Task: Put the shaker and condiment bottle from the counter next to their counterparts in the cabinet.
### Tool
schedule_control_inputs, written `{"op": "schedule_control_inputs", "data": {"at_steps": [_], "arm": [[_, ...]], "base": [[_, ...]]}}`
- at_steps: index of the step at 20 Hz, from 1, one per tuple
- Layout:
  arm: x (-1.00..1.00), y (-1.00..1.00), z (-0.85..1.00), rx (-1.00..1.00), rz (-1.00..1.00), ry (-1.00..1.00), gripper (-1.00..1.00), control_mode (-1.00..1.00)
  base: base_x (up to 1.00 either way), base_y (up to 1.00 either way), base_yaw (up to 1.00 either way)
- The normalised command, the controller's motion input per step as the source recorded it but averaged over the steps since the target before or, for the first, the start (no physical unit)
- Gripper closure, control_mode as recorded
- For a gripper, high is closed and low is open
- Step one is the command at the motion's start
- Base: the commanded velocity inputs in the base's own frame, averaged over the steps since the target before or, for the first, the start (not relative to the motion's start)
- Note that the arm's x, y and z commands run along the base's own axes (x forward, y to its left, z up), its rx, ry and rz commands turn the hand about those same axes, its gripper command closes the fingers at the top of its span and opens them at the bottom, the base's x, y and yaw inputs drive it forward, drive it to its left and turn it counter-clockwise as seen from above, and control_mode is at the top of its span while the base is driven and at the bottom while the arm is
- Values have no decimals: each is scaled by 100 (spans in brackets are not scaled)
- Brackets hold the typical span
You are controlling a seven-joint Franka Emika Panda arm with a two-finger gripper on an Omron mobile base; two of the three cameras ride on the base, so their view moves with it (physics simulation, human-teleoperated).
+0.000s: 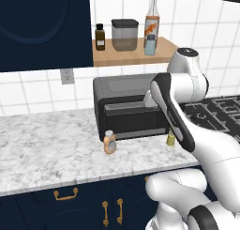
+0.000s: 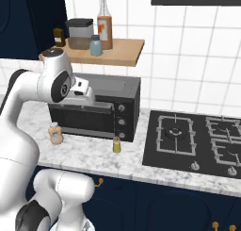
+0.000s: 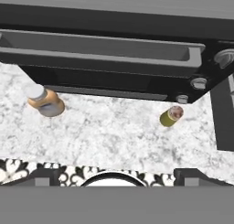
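No legible text, not even on the tall bottle's point(image 1: 152, 20) orange label.

The shaker point(image 3: 45, 102) is tan-orange with a silvery-grey cap. The condiment bottle point(image 3: 171, 116) is yellow-green. The counter point(image 3: 114, 131) is white marble with grey veins. The toaster oven point(image 3: 114, 49) is black.

Speckled marble counter point(image 1: 42, 144), light-wood cabinet point(image 1: 136, 57)

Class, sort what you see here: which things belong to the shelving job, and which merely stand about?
Belong: shaker, condiment bottle, pale blue shaker, tall clear bottle, shelf.
Stand about: toaster oven, hob, dark brown bottle, grey canister.
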Motion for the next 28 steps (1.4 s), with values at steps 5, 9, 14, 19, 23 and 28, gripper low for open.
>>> {"op": "schedule_control_inputs", "data": {"at_steps": [5,9,14,19,23,28], "arm": [[-39,38,-12,-8,0,-13,-100,-100],[-35,42,-9,-8,0,-12,-100,-100],[-26,39,-5,-2,0,-6,-100,-100],[-25,42,-5,0,0,-3,-100,-100],[-12,43,0,0,0,-2,-100,-100],[-1,48,0,0,0,0,-100,-100]], "base": [[0,0,0],[0,0,0],[0,0,0],[0,0,0],[0,0,0],[0,0,0]]}}
